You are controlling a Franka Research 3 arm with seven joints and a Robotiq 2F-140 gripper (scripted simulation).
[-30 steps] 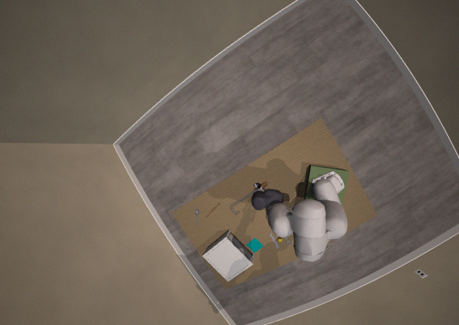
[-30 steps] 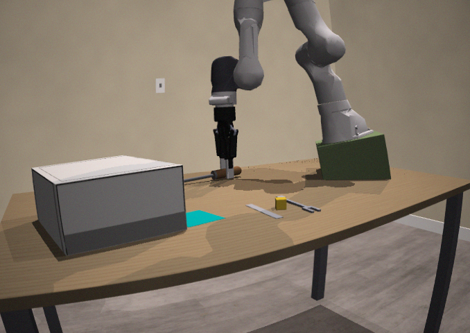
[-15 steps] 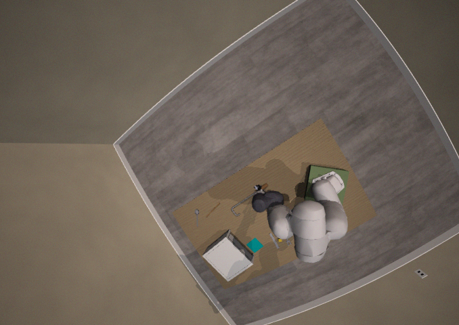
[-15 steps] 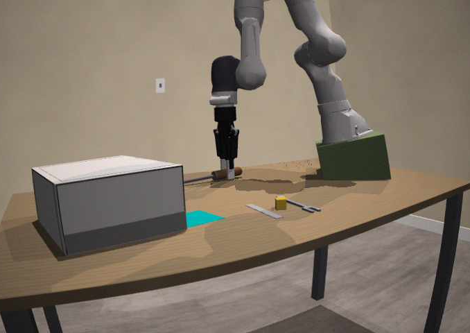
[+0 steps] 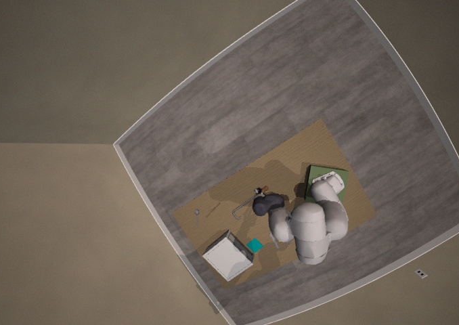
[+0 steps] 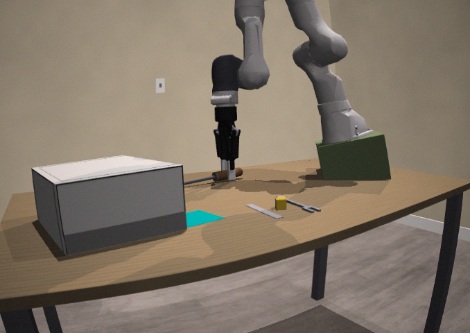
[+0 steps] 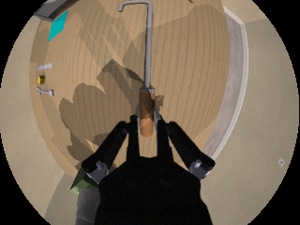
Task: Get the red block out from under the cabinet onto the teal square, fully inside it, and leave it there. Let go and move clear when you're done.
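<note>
Although the claw (image 7: 146, 127) is already pinching the wooden handle (image 6: 225, 173) of the hooked rod (image 7: 146, 40), the task stands at an early stage by my judgement: the tool is secured, but nothing has been drawn out and nothing placed. Working near to far in the exterior view, the cabinet (image 6: 109, 200) occupies the lower left of the surface (image 6: 243, 243), with a dark recess along its base; the red block cannot be seen in any view and is presumed hidden under that cabinet. Just beside the cabinet's right end, at centre frame, lies the teal square (image 6: 201, 218), bare. To its right sit a flat grey strip (image 6: 263, 210), a yellow cube (image 6: 280, 202) and a small forked tool (image 6: 303, 205), close together. Further back, at mid frame, the handle rests on or close above the surface with the claw standing upright over it, the rod running left behind the cabinet. At far right stands the green base (image 6: 353, 157) of the arm. The top view adds a spoon (image 5: 196, 215) and a thin brown stick (image 5: 212, 210) at the surface's left end. Count: one cabinet, one teal square, one hooked rod, one strip, one yellow cube, one forked tool, one spoon, one stick; red blocks visible, none. Remaining: hooking the block out, moving it onto the square, release.
</note>
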